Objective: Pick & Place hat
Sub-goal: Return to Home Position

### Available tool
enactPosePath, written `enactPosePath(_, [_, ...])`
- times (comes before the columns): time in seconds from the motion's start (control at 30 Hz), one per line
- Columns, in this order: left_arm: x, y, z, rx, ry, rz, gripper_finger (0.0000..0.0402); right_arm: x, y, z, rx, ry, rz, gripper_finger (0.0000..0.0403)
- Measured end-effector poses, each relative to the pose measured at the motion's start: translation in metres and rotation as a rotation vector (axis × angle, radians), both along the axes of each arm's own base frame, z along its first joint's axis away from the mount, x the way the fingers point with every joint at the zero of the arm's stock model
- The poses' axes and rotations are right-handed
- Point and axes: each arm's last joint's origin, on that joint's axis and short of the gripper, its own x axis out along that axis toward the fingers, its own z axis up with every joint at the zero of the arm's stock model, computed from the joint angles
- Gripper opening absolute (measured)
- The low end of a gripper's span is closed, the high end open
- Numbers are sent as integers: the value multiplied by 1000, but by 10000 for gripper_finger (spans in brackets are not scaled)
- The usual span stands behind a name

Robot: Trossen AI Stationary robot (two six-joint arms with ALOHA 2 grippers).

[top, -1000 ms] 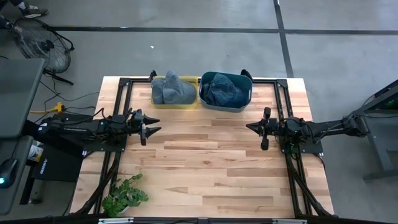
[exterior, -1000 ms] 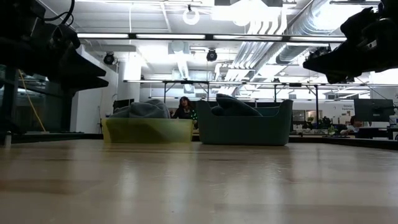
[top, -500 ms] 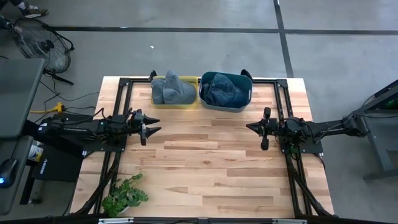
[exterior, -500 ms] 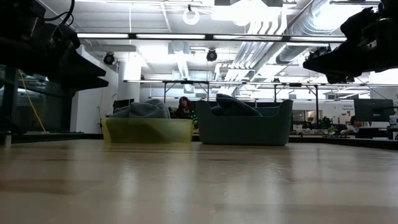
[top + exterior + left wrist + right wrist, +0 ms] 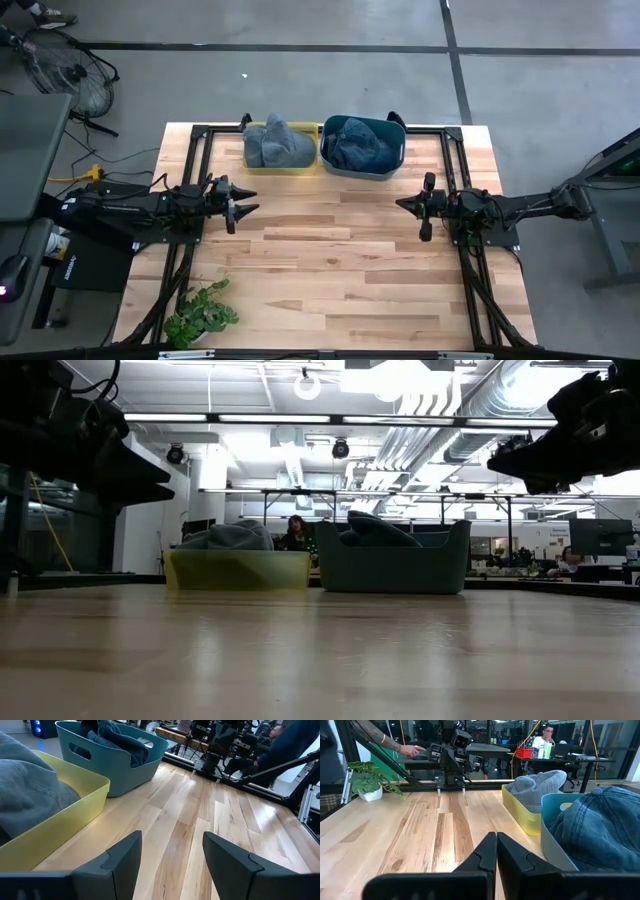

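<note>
A grey hat (image 5: 277, 143) lies in the yellow bin (image 5: 281, 165) at the table's far edge, and a blue denim hat (image 5: 356, 146) lies in the teal bin (image 5: 385, 160) beside it. My left gripper (image 5: 246, 201) hovers open above the table's left side, level, pointing right. Its fingers (image 5: 125, 860) have nothing between them. Over the table's right side my right gripper (image 5: 403, 204) is shut and empty, pointing left. The grey hat (image 5: 540, 785) and denim hat (image 5: 597, 827) also show in the right wrist view.
A small potted plant (image 5: 200, 312) stands at the table's near left corner. A black frame (image 5: 200, 140) runs along the table's edges. Bare wood (image 5: 330, 260) lies between the two arms and toward the near edge. A fan (image 5: 65, 70) stands on the floor far left.
</note>
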Motion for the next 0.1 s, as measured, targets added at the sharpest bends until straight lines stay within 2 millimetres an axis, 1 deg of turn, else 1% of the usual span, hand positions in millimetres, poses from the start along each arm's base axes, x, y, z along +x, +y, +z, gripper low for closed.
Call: enactPosePath(0.1, [0, 0, 0, 0, 0, 0, 209, 0, 0, 0, 0, 0, 0, 9])
